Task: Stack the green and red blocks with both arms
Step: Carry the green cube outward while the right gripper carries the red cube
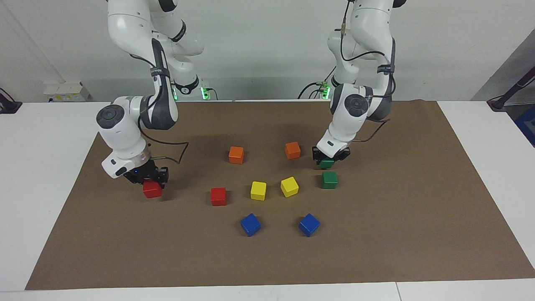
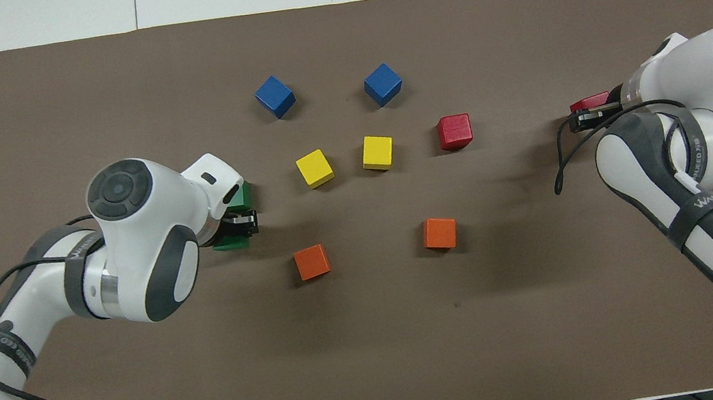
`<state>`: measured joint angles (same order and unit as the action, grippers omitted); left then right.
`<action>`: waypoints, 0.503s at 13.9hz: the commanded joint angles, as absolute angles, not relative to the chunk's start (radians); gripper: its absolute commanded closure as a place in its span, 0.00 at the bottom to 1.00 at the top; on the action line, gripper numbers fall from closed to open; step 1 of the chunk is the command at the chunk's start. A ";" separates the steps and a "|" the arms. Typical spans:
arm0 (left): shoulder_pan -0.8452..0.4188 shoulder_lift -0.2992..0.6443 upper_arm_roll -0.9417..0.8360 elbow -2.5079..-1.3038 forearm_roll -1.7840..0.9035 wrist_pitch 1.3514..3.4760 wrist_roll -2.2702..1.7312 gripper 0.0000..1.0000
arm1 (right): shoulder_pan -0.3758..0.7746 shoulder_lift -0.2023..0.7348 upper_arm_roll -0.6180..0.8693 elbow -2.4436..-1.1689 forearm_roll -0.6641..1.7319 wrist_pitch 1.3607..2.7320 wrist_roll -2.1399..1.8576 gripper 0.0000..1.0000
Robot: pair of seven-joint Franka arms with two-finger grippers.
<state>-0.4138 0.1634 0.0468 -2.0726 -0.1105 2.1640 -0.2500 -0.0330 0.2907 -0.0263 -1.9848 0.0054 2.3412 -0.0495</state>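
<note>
Right gripper (image 1: 147, 180) is over the brown mat (image 1: 376, 251) toward the right arm's end of the counter (image 1: 42, 167), clamped on a red block (image 1: 152, 189) that hangs at the fingertips with its shadow on the mat below; whether it touches the mat cannot be told. In the overhead view the same gripper (image 2: 593, 112) shows only a sliver of that held red block (image 2: 589, 102) past the wrist. Second red block (image 1: 218, 196) sits on the mat, well apart from the held one, beside the two yellow blocks (image 1: 258, 190). Two blue blocks (image 1: 250, 224) lie farther from the robots than the yellow pair; two orange blocks (image 1: 236, 154) lie nearer to the robots. Left gripper (image 1: 328, 159) is clamped on a green block (image 1: 327, 164), low over the mat, just beside one orange block. Second green block (image 1: 329, 179) rests on the mat, just farther from the robots than the held one and apart from it. From overhead, the left wrist covers most of both green blocks; the held one (image 2: 231, 243) shows at the gripper (image 2: 237, 227).
</note>
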 commanded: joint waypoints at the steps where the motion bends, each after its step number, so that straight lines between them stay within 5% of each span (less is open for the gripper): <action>1: -0.304 0.071 0.044 -2.006 -0.109 1.982 -0.187 1.00 | -0.067 0.337 -0.014 -1.965 -0.008 2.371 -0.077 1.00; 7: -0.051 -0.014 0.046 -2.034 -0.034 1.874 0.073 1.00 | -0.064 0.345 -0.012 -1.979 -0.003 2.372 -0.068 1.00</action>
